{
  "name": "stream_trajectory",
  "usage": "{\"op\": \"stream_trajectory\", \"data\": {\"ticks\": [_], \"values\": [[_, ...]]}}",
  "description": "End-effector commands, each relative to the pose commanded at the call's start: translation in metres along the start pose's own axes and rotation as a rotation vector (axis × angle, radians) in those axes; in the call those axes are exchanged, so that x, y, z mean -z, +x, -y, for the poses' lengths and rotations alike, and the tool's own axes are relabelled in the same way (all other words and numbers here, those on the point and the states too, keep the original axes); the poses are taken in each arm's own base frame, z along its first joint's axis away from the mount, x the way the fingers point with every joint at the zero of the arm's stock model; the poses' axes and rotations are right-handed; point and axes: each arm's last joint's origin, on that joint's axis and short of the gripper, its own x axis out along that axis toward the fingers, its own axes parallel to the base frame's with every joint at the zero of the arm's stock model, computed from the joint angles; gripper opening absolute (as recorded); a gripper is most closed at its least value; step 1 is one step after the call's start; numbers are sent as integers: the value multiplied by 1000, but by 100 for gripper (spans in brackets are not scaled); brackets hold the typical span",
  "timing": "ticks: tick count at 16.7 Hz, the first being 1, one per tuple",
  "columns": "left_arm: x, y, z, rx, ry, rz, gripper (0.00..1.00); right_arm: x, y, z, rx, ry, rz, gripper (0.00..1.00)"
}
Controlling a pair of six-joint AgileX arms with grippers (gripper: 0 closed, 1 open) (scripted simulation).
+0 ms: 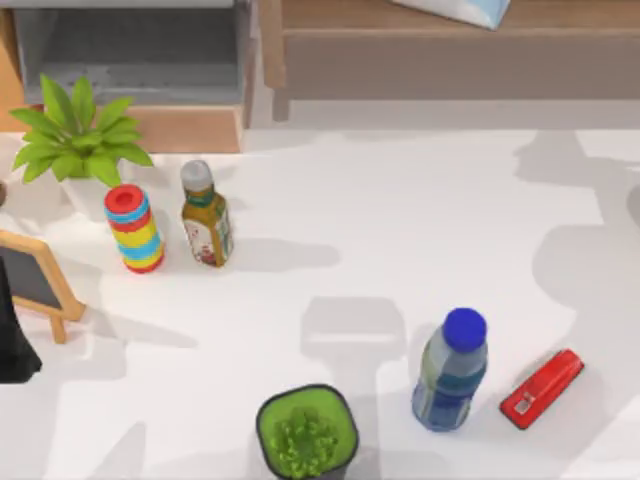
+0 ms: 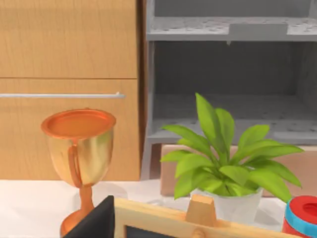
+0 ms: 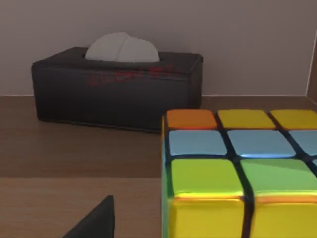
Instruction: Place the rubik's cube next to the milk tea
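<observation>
Rubik's cube (image 3: pixel 240 173) sits close in front of my right wrist camera, on a brown wooden surface, not on the white counter (image 1: pixel 400 220); behind it, well apart, a dark tissue box (image 3: pixel 119 89) against a plain wall. Cube faces show orange, yellow, blue and green squares on a black grid. Judging by looks: rigid, light, glossy plastic, so likely a bit slippery; flat parallel faces suit a pinch across two opposite sides, centred, so it doesn't rotate or twist a layer. Right end effector: a dark tip (image 3: pixel 96 220) shows at the frame edge near the cube, not touching it as far as I can see; can't tell how far open it is. Left end effector: a dark sliver in the left wrist view, state can't tell; that arm appears parked at the counter's left edge near the small chalkboard (image 1: pixel 35 280) and potted plant (image 1: pixel 75 135). Likely target on the counter: the grey-capped bottle (image 1: pixel 205 220) beside the striped can (image 1: pixel 135 230), which I take as the milk tea. Blue-capped bottle (image 1: pixel 450 370), red stapler (image 1: pixel 542 388) and green pot (image 1: pixel 305 432) sit nearer the front.
</observation>
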Motion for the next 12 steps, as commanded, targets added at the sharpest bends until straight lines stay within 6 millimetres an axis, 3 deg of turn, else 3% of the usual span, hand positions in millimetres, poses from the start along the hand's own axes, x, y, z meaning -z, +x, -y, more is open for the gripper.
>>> {"op": "stream_trajectory", "data": {"ticks": [6, 12], "values": [[0, 0, 0, 0, 0, 0, 100, 6, 5, 1, 0, 1, -6, 100], [0, 0, 0, 0, 0, 0, 100, 6, 5, 1, 0, 1, -6, 55]]}}
